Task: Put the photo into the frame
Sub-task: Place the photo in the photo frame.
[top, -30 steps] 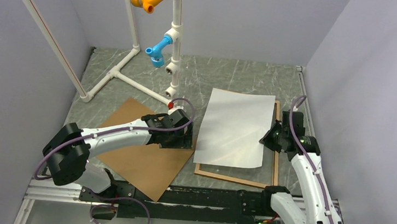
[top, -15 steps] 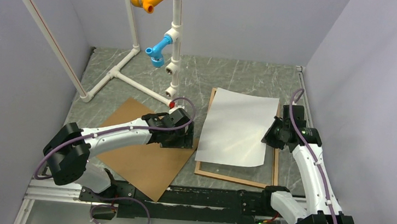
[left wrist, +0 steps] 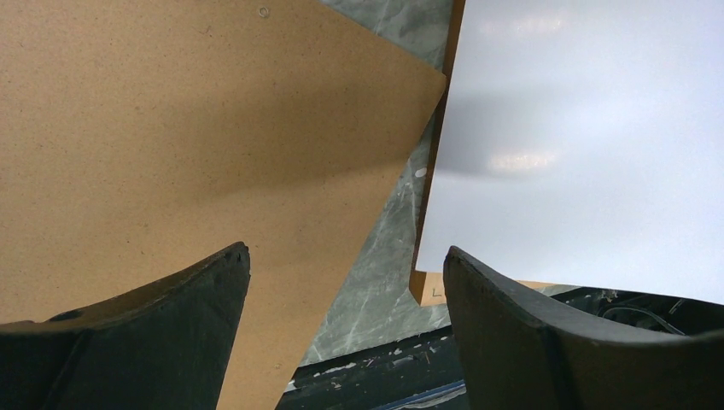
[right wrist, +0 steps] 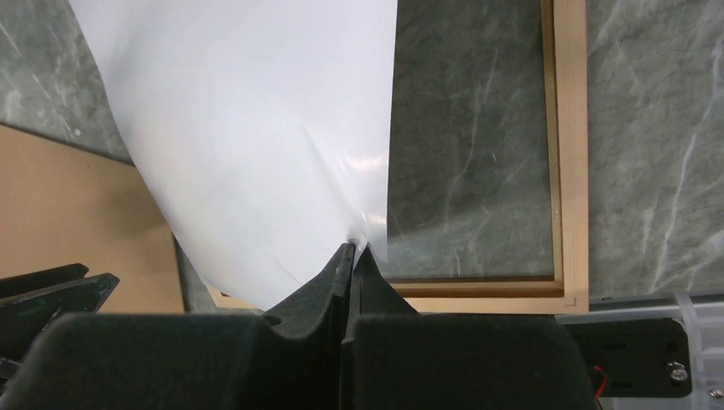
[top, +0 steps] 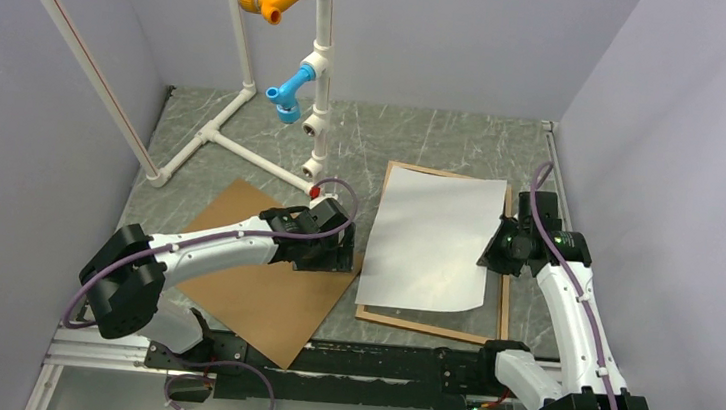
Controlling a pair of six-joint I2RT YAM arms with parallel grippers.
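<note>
One white-backed glossy photo (top: 428, 236) is pinched in the right claw (right wrist: 350, 249) over the light-brown wooden frame (top: 423, 324); squaring and lowering are judged needed next

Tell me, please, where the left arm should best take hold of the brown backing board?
Probably at the near corner of the backing board, coming in low from the near side. It lies flat on the table, so only a thin edge can be pinched, and that corner seems to overhang the base rail.

Lab test cell — grey partition walls (top: 456, 33), PVC pipe rig (top: 320, 70)
</note>
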